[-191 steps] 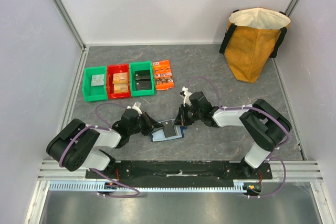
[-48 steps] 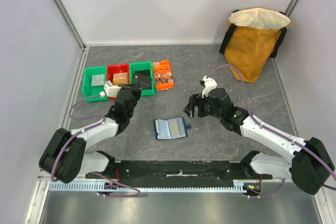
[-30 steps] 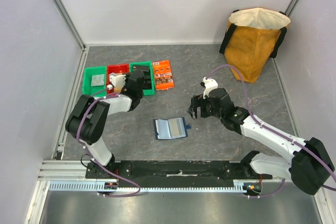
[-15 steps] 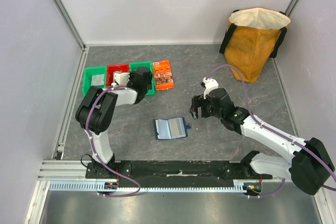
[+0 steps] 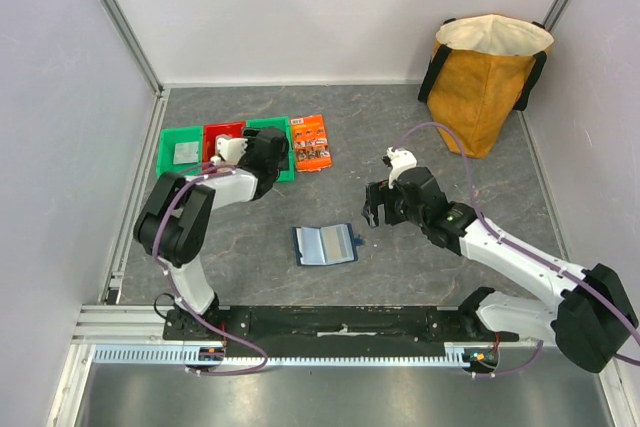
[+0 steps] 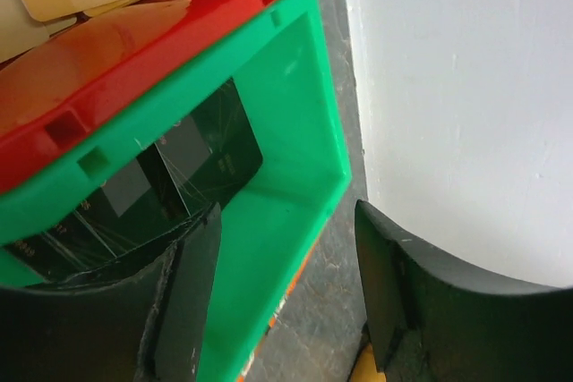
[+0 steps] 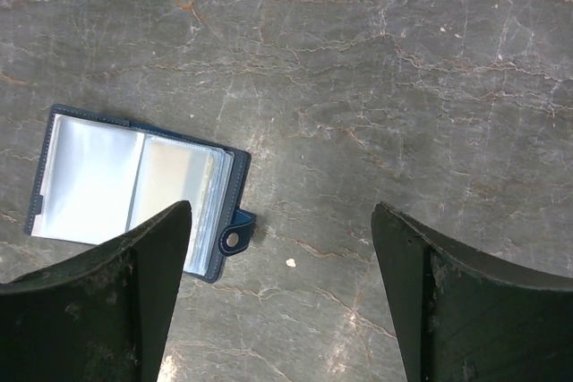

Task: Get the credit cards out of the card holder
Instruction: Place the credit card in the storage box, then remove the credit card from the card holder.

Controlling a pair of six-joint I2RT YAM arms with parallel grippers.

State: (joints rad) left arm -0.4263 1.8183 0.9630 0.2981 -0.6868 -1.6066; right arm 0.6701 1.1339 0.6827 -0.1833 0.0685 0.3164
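One arm outstretched, left gripper over green bin

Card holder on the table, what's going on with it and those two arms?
The navy card holder lies open on the table, untouched. The left gripper hangs open over a green bin, where dark cards lie. The right gripper hovers open near the holder, holding nothing.

Bins in a row, orange packet beside (mustard bag apart)
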